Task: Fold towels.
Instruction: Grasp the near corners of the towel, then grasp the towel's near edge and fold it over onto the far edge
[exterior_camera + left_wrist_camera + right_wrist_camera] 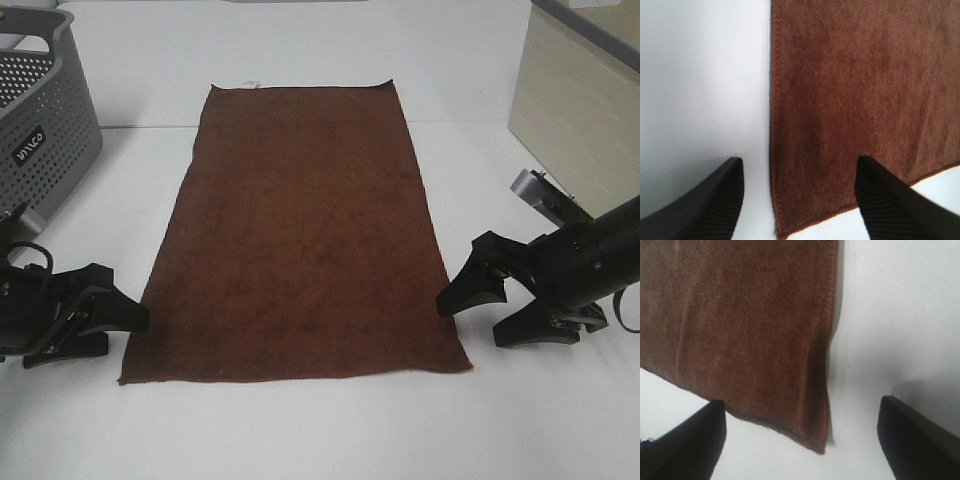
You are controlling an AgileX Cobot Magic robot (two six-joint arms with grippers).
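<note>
A dark reddish-brown towel [300,235] lies flat and unfolded on the white table, long side running front to back, with a small white tag [250,83] at its far short edge. My left gripper [125,322] is open at the towel's near left corner; in the left wrist view the towel [860,100] edge runs between its spread fingers [715,200]. My right gripper [485,310] is open at the near right corner; in the right wrist view that corner of the towel [740,330] lies between its fingers [690,440]. Neither holds anything.
A grey perforated basket [40,130] stands at the back left. A beige box [575,110] stands at the back right, close behind the right arm. The white table [300,430] extends in front of the towel.
</note>
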